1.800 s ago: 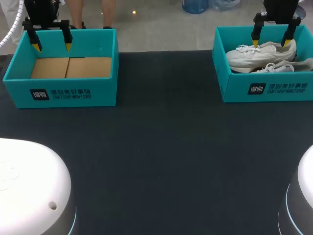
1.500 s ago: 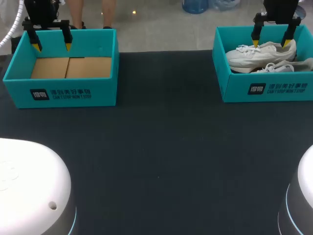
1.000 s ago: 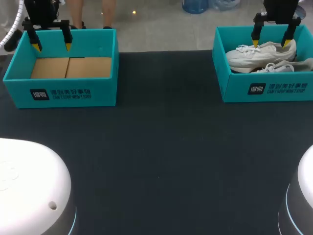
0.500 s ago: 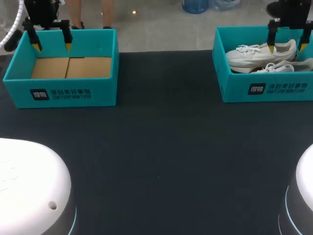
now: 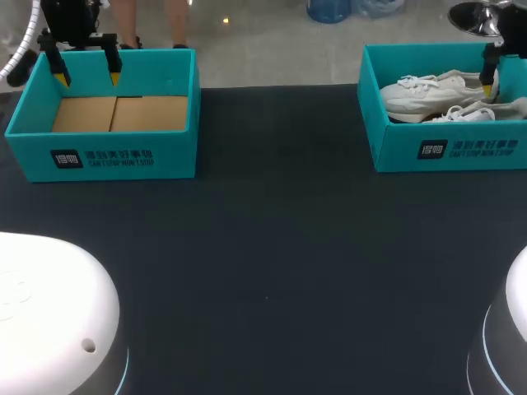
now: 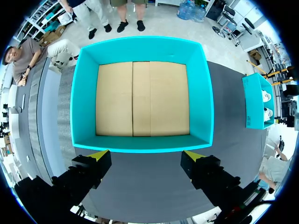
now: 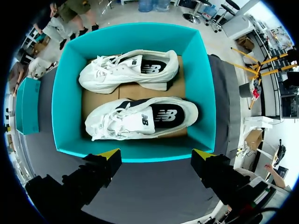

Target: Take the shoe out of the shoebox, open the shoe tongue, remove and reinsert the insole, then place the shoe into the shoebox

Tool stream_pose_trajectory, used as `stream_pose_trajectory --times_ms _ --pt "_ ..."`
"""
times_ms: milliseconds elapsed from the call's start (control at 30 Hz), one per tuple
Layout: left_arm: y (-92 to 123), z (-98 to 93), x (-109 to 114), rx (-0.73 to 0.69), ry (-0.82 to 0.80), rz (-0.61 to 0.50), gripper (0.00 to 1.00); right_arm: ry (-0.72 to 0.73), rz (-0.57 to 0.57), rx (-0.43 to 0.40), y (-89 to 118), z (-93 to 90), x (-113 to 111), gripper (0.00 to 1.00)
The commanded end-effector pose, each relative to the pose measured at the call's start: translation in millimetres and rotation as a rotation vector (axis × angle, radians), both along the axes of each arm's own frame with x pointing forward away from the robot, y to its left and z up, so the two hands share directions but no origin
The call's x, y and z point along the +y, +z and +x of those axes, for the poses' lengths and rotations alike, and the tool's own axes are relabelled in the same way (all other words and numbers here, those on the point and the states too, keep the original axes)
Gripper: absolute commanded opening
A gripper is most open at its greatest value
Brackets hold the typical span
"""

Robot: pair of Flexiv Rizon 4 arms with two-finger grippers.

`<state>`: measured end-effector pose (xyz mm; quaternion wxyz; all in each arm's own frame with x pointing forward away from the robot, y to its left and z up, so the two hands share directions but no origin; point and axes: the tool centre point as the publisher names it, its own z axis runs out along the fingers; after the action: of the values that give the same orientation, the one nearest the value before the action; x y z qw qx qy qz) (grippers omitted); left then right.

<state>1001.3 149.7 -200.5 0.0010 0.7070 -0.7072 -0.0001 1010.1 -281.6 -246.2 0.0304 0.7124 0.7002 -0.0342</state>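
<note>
The shoe (image 7: pixel 140 119) lies beside its mate (image 7: pixel 126 70) in the far-right shoebox (image 7: pixel 67 107). The right gripper (image 7: pixel 157 155) hangs at its edge and the left gripper (image 6: pixel 145 154) at the far-left box (image 6: pixel 201 93), both wide open and empty. Expect light weight and a soft upper; grasp the firmer heel or midsole.

On the table (image 5: pixel 272 247), the left shoebox (image 5: pixel 103 156) sits at ten o'clock and the right shoebox (image 5: pixel 445 152) at two o'clock, well apart. Two shoes lie side by side in the right shoebox, the far shoe (image 5: pixel 432 92) behind the near shoe (image 5: pixel 478 113). The left gripper (image 5: pixel 87 78) hangs over the left shoebox's far side, and the right gripper (image 7: pixel 156 155) over the right shoebox's three o'clock end.
</note>
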Motion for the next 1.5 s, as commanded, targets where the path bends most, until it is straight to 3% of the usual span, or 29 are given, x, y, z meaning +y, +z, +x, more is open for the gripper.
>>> stream_pose_trajectory --times_ms 33,600,800,1067,1500 --pt "0 -0.2 0 0.0 0.0 0.001 1.0 0.001 0.02 0.0 -1 -0.3 -7 1.0" --pt "0 -0.2 0 0.0 0.0 0.001 1.0 0.001 0.02 0.0 -1 -0.3 -7 1.0" --pt "0 -0.2 0 0.0 0.0 0.001 1.0 0.008 0.02 -0.015 -4 14.8 -33 1.0" --pt "0 -0.2 0 0.0 0.0 0.001 1.0 0.029 0.048 -0.017 -25 33.9 -42 1.0" --pt "0 -0.2 0 0.0 0.0 0.001 1.0 0.036 0.04 -0.033 -49 39.0 -52 1.0"
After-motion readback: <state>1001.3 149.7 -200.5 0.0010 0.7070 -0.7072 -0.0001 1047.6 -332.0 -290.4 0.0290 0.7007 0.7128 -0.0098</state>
